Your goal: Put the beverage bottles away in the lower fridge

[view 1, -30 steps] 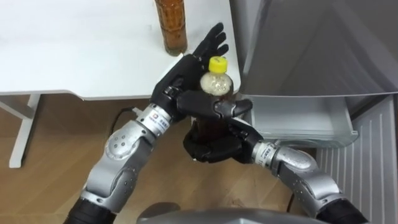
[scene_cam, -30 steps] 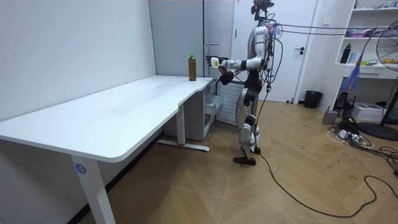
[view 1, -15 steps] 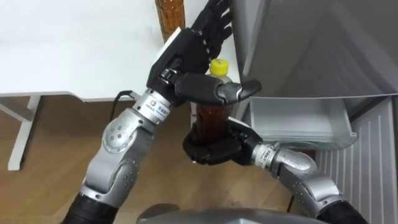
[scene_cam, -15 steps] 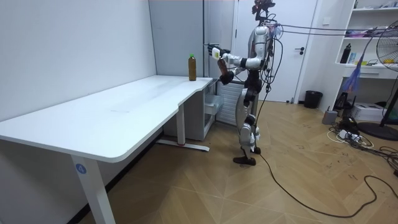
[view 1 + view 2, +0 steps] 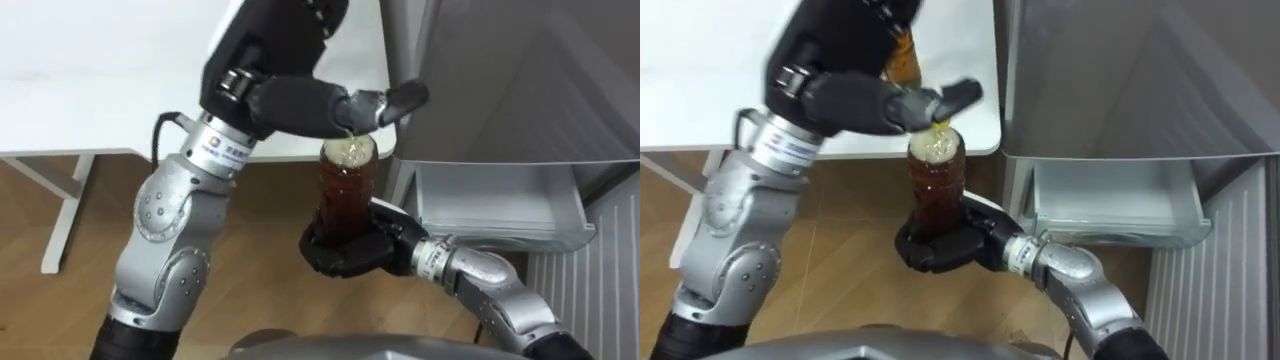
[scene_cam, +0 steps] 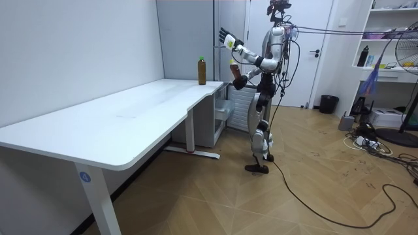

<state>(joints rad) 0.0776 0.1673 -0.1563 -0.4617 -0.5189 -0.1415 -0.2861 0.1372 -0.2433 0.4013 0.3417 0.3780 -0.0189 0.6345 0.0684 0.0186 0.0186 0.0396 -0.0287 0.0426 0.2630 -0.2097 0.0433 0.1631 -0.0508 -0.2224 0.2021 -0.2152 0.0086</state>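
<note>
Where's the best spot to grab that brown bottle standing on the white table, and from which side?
Grip the bottle round its straight middle, from the side, reaching over the near edge of the table. It stands upright near the corner, nothing beside it. The left hand is open; the right hand grips a second bottle.

White table (image 6: 130,111) bears one bottle (image 6: 202,70) (upright).

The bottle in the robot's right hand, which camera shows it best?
The left eye view: the bottle stands upright and large, its base gripped by the right hand, though the thumb of the left hand crosses its top. The right eye view shows much the same. The room view shows it small, far off.
</note>
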